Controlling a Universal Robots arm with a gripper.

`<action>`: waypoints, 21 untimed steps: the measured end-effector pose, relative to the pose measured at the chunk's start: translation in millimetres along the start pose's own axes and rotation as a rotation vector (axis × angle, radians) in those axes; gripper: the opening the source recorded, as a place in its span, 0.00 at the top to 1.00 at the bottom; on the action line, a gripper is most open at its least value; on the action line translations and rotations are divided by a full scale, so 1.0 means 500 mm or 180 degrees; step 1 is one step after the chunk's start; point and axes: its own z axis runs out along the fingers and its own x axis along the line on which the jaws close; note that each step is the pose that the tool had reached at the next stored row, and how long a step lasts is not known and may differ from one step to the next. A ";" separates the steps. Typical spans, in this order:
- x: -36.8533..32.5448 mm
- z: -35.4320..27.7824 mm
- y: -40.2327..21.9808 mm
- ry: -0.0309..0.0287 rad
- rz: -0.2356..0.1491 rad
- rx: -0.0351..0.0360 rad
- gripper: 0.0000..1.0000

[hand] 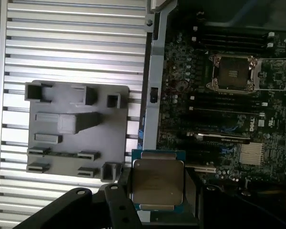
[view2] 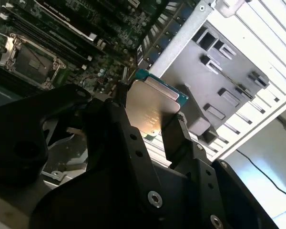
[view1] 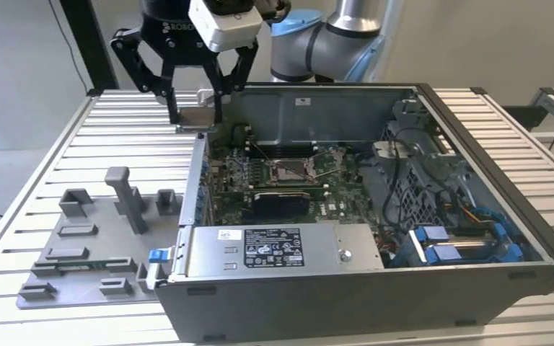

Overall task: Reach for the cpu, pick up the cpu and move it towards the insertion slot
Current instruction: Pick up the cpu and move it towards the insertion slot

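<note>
The gripper [view1: 197, 117] is pinching the cpu [hand: 157, 185] above the case wall; the insertion slot [view1: 290, 170] is lying inward (toward the exterior view's right).

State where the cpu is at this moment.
The cpu is held in the gripper, raised above the computer case's back corner on the exterior view's left, short of the insertion slot on the motherboard.
</note>
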 end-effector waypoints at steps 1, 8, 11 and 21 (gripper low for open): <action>-0.006 0.000 0.000 0.0001 0.0000 0.0000 1.00; -0.065 -0.002 -0.004 0.0004 0.0000 0.0000 1.00; -0.092 -0.003 -0.005 0.0005 0.0000 0.0000 1.00; -0.178 -0.005 -0.010 0.0008 0.0000 0.0000 1.00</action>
